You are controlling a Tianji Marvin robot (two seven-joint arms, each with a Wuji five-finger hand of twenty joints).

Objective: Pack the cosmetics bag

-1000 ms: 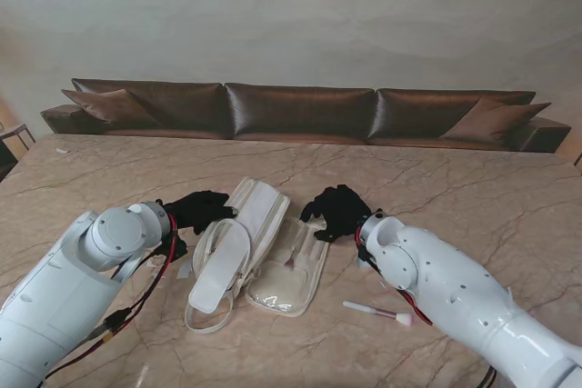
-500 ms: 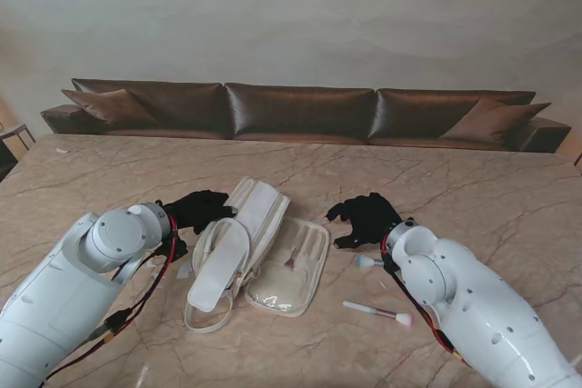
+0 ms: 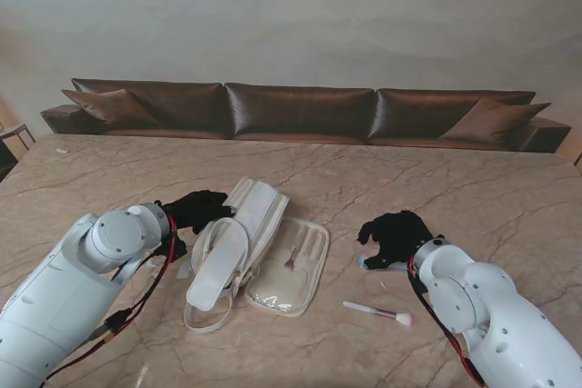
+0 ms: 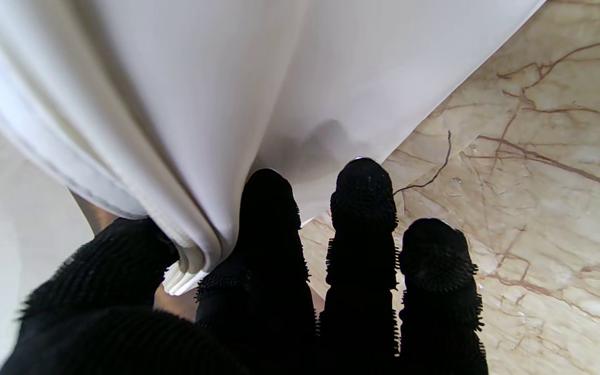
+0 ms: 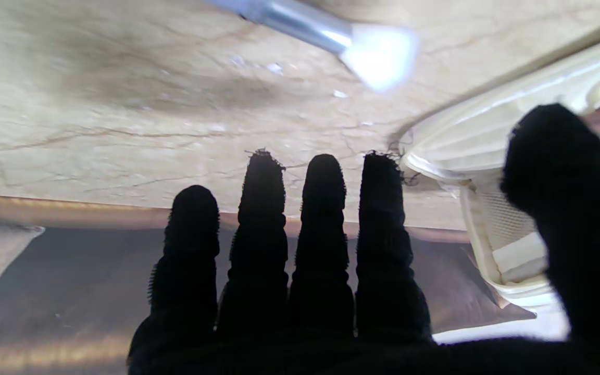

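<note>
The white cosmetics bag lies unfolded mid-table, with one brush behind its clear pocket. My left hand grips the bag's left edge; in the left wrist view the thumb and forefinger pinch the white fabric. My right hand hovers to the right of the bag, fingers spread and holding nothing. A brush pokes out from under it, and its silver ferrule and pale tip show in the right wrist view. A pink-tipped brush lies nearer to me.
The marble table stretches back to a brown leather sofa along the wall. In the right wrist view the bag's rim sits beside the thumb.
My right hand has drawn away from the bag's right side, moving right and nearer to me until it covers most of the loose brush. The left hand and bag have stayed still.
</note>
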